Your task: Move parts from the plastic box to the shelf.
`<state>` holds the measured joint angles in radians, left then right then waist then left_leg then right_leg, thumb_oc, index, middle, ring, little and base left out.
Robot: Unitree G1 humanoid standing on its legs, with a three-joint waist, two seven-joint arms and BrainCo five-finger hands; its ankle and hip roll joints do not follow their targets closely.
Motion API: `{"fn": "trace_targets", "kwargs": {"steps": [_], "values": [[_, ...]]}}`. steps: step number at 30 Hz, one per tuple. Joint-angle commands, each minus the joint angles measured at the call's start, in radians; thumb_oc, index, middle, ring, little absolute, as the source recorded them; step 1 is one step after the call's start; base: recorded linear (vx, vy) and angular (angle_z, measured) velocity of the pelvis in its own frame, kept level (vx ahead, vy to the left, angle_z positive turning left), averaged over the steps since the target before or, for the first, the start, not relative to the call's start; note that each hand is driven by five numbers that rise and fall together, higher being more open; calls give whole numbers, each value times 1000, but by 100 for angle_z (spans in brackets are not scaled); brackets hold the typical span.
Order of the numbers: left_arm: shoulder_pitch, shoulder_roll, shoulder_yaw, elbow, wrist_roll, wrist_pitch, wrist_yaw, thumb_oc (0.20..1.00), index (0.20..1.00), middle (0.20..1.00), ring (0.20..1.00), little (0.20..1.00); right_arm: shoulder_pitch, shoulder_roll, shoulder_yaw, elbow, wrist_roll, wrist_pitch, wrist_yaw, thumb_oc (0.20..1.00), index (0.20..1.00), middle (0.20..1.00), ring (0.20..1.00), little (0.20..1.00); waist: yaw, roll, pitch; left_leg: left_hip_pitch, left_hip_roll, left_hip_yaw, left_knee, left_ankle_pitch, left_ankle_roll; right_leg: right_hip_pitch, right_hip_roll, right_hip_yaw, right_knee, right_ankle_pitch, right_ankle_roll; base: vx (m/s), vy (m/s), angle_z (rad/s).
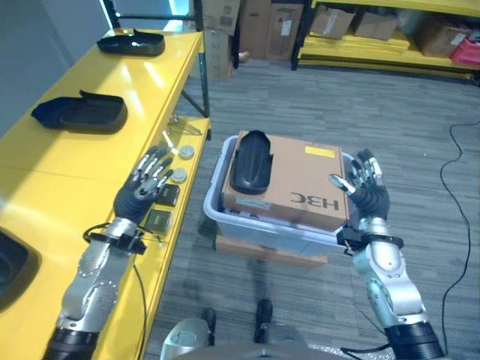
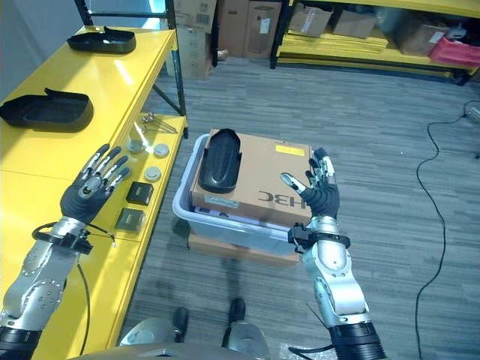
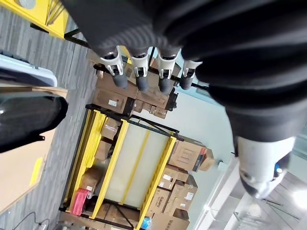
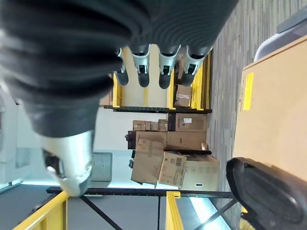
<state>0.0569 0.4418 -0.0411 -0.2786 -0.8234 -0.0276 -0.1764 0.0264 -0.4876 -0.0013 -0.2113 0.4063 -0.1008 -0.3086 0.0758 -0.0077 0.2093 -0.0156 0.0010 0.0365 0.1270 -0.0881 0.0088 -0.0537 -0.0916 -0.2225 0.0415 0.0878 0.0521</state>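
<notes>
A pale plastic box (image 1: 225,214) stands on the floor beside the yellow shelf (image 1: 90,157). A brown cardboard box (image 1: 300,187) fills it, and a black moulded part (image 1: 250,161) lies on the cardboard's left end. Two more black parts (image 1: 79,112) (image 1: 133,42) rest on the shelf top, and a third shows at its near left edge (image 1: 11,266). My left hand (image 1: 142,187) hovers open over the shelf's lower ledge, holding nothing. My right hand (image 1: 365,187) is raised open at the box's right rim, fingers straight. The black part (image 4: 268,191) shows past the right hand's fingers (image 4: 165,64).
Small round discs (image 1: 180,174) and two dark square pieces (image 1: 159,219) lie on the shelf's lower ledge under my left hand. A flat carton (image 1: 270,251) sits beneath the plastic box. Yellow racks with cartons (image 1: 390,30) line the far wall. A black cable (image 1: 457,172) runs over the floor at right.
</notes>
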Motion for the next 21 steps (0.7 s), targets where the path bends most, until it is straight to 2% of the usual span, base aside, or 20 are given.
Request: {"fn": "trace_targets", "kwargs": {"steps": [1,4,6,9,10,12,14,15,18,21], "values": [[-31,2,-3,-35,3,-21,-5,1000,1000,1000,1000,1000,-27,-38,-29,-15,18,-15,-43,1000,1000,1000,1000,1000,-3,8,-47,-52,61,63,-5,80,-52,68,-27,-30,-39,-57,73,40,-50,33],[-23,3,1,-31,3,-20,24,1000,1000,1000,1000,1000,-30,-29,-9,7,-1,76,-91,1000,1000,1000,1000,1000,1,17,-54,-35,61,58,-33,88,-59,77,-23,-31,-42,-66,70,53,22,13],[-20,6,10,-28,11,-22,45,1000,1000,1000,1000,1000,-35,-29,4,40,15,90,-95,1000,1000,1000,1000,1000,5,21,-60,-25,59,55,-46,92,-60,81,-23,-33,-42,-69,70,51,41,-5],[-3,14,39,-20,20,-30,61,1000,1000,1000,1000,1000,-52,-33,2,74,-17,39,-126,1000,1000,1000,1000,1000,24,28,-63,-21,56,40,-52,96,-64,87,-26,-39,-34,-75,70,91,72,0],[-3,14,39,-20,20,-30,61,1000,1000,1000,1000,1000,-53,-33,3,75,-17,39,-126,1000,1000,1000,1000,1000,23,28,-62,-21,56,40,-52,96,-64,88,-27,-39,-33,-75,70,113,68,2],[6,31,62,-10,28,-28,44,1000,1000,1000,1000,1000,-99,-55,-23,119,-65,28,-214,1000,1000,1000,1000,1000,49,33,-61,-27,51,20,-44,93,-64,89,-32,-48,-16,-83,74,127,78,5],[5,33,63,-9,30,-27,39,1000,1000,1000,1000,1000,-119,-62,-25,146,-63,29,-234,1000,1000,1000,1000,1000,58,35,-58,-33,50,13,-36,92,-63,87,-35,-51,-7,-86,74,64,78,11],[-6,43,56,-6,39,-32,38,1000,1000,1000,1000,1000,-202,-87,-33,254,-117,33,-302,1000,1000,1000,1000,1000,88,44,-46,-67,41,-11,3,82,-59,67,-50,-65,29,-95,78,45,102,12],[-44,57,42,7,27,-46,37,1000,1000,1000,1000,1000,-318,-130,-36,377,-157,48,-340,1000,1000,1000,1000,1000,116,56,-22,-139,25,-40,52,76,-57,16,-64,-80,70,-100,82,-140,105,20],[-143,83,-1,55,10,-108,22,1000,1000,1000,1000,1000,-549,-193,20,638,-209,35,-443,1000,1000,1000,1000,1000,160,84,66,-269,-6,-87,117,79,-47,-94,-88,-99,139,-99,82,-373,72,30]]}}
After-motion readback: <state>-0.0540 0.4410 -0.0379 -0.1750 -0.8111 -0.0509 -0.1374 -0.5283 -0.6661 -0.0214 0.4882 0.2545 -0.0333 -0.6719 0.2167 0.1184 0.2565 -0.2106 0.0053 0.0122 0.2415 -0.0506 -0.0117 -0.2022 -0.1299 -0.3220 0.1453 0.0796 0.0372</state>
